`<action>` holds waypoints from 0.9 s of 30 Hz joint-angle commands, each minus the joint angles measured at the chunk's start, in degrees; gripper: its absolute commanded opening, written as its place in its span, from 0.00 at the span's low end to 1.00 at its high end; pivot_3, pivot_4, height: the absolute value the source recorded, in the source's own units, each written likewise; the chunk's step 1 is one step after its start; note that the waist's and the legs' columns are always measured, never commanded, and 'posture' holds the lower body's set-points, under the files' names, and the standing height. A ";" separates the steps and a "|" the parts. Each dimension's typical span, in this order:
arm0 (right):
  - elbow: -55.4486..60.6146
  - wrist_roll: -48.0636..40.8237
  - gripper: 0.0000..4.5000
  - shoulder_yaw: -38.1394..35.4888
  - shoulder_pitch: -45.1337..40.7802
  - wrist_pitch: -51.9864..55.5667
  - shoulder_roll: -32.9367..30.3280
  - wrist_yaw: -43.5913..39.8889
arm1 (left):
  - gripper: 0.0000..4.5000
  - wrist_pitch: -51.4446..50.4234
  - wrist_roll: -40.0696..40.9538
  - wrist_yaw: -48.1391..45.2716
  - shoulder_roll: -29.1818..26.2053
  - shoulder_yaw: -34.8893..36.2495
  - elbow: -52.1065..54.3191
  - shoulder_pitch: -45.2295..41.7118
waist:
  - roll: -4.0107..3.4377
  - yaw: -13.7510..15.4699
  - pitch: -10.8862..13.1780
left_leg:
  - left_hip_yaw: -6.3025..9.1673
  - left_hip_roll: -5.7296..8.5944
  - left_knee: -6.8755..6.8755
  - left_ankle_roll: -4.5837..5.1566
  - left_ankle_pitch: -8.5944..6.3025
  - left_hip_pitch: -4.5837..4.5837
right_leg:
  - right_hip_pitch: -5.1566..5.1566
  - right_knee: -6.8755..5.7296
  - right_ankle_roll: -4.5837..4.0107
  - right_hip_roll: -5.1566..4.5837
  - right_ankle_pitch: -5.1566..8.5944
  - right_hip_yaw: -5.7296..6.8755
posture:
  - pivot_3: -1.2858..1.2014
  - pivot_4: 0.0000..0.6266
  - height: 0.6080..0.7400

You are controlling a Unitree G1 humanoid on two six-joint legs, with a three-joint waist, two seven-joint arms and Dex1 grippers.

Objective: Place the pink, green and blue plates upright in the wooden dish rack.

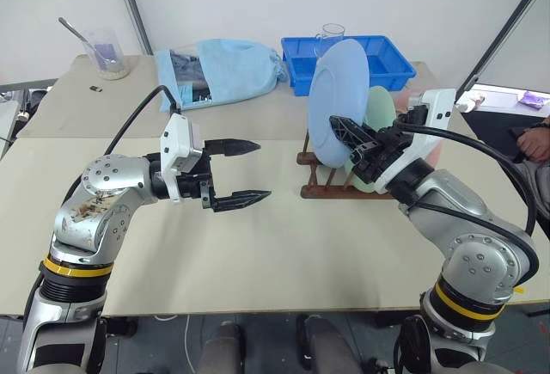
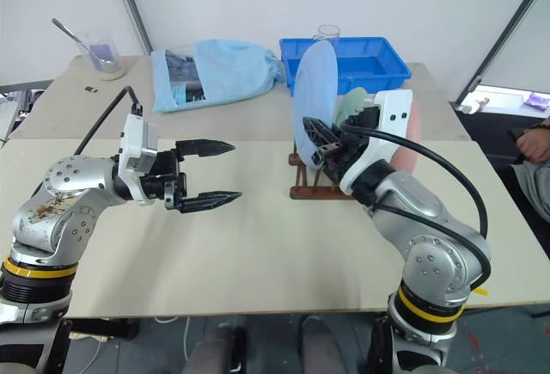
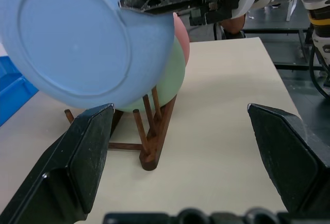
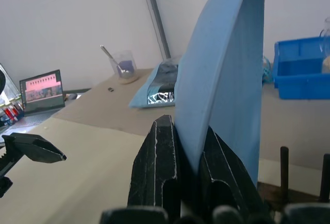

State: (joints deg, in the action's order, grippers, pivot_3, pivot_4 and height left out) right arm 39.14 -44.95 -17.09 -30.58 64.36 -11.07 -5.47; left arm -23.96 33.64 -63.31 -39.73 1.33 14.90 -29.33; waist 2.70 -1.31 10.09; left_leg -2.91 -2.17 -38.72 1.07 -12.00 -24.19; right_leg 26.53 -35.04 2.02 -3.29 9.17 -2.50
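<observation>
Blue plate [image 4: 221, 80] was pinched edge-on by the right gripper [image 4: 188, 152]; pink plate [image 3: 181, 36] was glimpsed behind green plate [image 3: 167, 77]; left gripper [image 1: 241, 172] was spread wide, empty.

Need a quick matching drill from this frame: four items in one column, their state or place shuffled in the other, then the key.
Items:
1. blue plate
2. green plate
3. left gripper
4. glass cup

States:
A. jaws wide open, holding nothing
B. standing in the wooden dish rack
C. pinched upright by the right gripper, over the rack
D. in the blue plastic tray

Pairs: 1-C, 2-B, 3-A, 4-D
</observation>
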 commanded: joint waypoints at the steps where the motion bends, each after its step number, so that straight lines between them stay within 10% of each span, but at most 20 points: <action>1: 0.89 -2.27 0.00 -0.96 0.07 0.07 -0.92 1.54 | 0.98 1.05 0.08 0.19 0.29 0.75 0.68 -1.18 | 0.00 0.02 0.00 | 0.01 0.00 -0.01 0.00 0.00 0.00 | -0.01 0.00 0.00 0.00 0.00 0.00 | 0.52 0.24 0.85; 16: -2.17 -2.12 0.00 2.66 -0.97 -1.24 -1.18 6.49 | 0.98 1.05 -0.83 0.46 1.12 0.51 0.96 -1.15 | 0.00 -0.10 0.00 | 0.05 0.00 -0.02 0.00 0.00 0.00 | -0.04 0.03 -0.01 0.02 0.01 0.01 | 0.52 0.24 0.85; 27: -2.16 -0.12 0.89 4.27 -4.61 -5.76 -4.99 4.23 | 1.00 0.38 -2.18 1.24 0.97 -0.13 0.21 -1.21 | 0.00 -0.09 0.00 | 0.06 0.00 -0.03 0.00 0.00 -0.01 | -0.04 0.04 0.00 0.02 0.01 0.01 | 0.52 0.24 0.85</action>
State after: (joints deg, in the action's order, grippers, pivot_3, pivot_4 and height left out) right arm 35.43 -45.81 -12.58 -33.12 61.56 -14.69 -0.03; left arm -23.91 31.65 -62.77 -38.58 1.05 14.71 -29.37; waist 2.70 -1.40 10.09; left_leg -2.85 -2.17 -38.75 1.07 -12.00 -24.20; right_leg 26.48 -35.00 2.02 -3.27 9.19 -2.48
